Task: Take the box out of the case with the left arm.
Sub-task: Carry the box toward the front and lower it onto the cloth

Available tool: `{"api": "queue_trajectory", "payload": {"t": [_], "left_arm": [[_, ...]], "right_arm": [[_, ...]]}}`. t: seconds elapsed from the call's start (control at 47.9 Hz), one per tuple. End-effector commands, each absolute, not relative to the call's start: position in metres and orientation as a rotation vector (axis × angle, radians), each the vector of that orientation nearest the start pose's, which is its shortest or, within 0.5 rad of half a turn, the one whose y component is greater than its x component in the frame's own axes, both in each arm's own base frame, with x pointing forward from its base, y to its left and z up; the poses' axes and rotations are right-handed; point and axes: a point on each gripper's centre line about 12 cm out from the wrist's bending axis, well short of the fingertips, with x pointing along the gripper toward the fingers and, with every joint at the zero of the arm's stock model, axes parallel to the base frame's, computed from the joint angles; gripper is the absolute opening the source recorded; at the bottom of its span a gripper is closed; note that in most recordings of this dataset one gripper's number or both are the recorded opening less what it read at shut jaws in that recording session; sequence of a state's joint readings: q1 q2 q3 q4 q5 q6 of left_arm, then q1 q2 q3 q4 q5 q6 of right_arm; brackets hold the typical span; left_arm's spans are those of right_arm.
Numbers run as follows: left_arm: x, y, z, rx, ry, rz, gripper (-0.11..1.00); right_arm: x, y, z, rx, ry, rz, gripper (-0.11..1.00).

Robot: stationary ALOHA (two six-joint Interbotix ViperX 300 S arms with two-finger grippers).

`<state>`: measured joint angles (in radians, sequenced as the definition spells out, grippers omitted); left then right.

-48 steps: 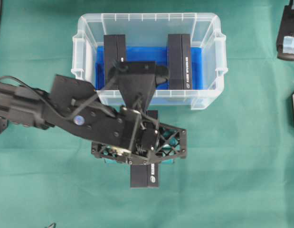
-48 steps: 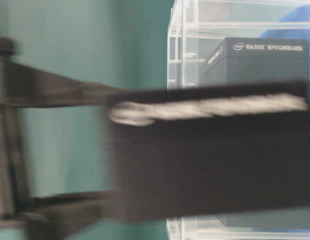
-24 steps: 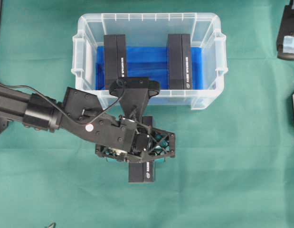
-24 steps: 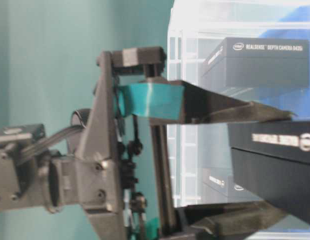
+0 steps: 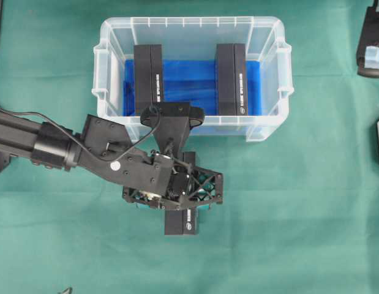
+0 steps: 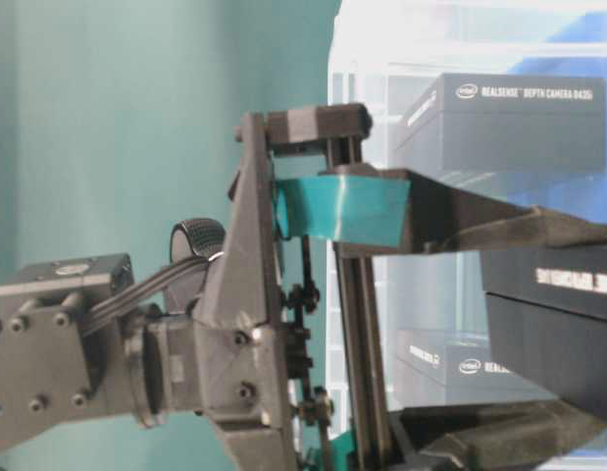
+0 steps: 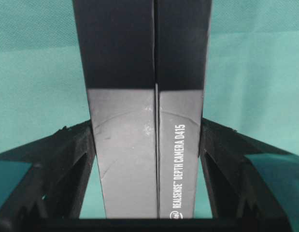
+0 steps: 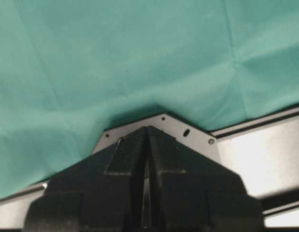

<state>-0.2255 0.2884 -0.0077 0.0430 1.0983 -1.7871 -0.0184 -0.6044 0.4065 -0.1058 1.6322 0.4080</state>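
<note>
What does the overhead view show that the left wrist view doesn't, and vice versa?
Overhead only: the clear case on the green cloth, with two black boxes still inside, one on the left and one on the right, and the right arm parked at the right edge. Left wrist only: the held box's printed side, reading RealSense Depth Camera D415, and both fingers pressed against its sides. Both: the left tool shut on the third box, outside the case, over the cloth.
</note>
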Motion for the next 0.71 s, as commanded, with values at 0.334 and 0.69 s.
{"api": "queue_trajectory", "payload": {"t": [0.334, 0.69], "left_arm": [[0.4427, -0.0987, 0.2068, -1.29, 1.063, 0.947, 0.6], [0.4462, -0.0982, 0.2099, -1.318, 1.046, 0.952, 0.99]], "right_arm": [[0.1887, -0.0164, 0.3538, 0.279, 1.371, -0.395, 0.01], [0.1887, -0.0164, 0.3538, 0.276, 1.371, -0.393, 0.01]]}}
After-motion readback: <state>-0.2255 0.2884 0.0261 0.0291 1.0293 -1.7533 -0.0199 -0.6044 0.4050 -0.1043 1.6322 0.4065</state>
